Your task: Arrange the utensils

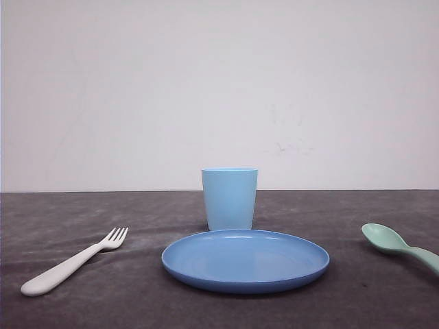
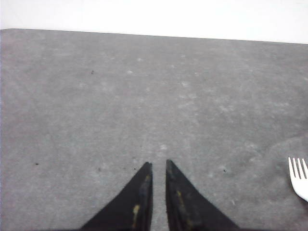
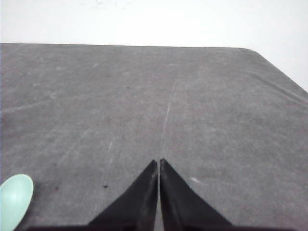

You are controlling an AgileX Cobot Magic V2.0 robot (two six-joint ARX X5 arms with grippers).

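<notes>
White plastic fork (image 1: 74, 262) with thick rounded handle lying flat on dark grey felt-like table cover (image 1: 103, 308), far left, tines toward the back and toward centre, handle end nearest the front edge. In left wrist view, just the tines at the picture's edge (image 2: 299, 176), off to one side of the left gripper (image 2: 158, 164); black pointed fingers (image 2: 137, 199) nearly together, slim gap at the tips, nothing between them, hovering over bare cloth, clear of the fork. Centre: round blue plastic plate (image 1: 245, 260), flat on the cloth, nothing on it. Light blue plastic cup (image 1: 229, 198) upright just behind the plate, base partly hidden by plate rim; touching or not, cannot tell. Far right: pale mint-green plastic spoon (image 1: 399, 246), bowl facing up and toward the plate, handle running off the picture's edge, well apart from plate. In right wrist view, spoon bowl (image 3: 15, 198) in the corner, beside the right gripper (image 3: 158, 161); fingers (image 3: 139, 197) pressed closed, tips meeting, gripping nothing, over bare cloth. Plain white wall (image 1: 219, 89) behind.
</notes>
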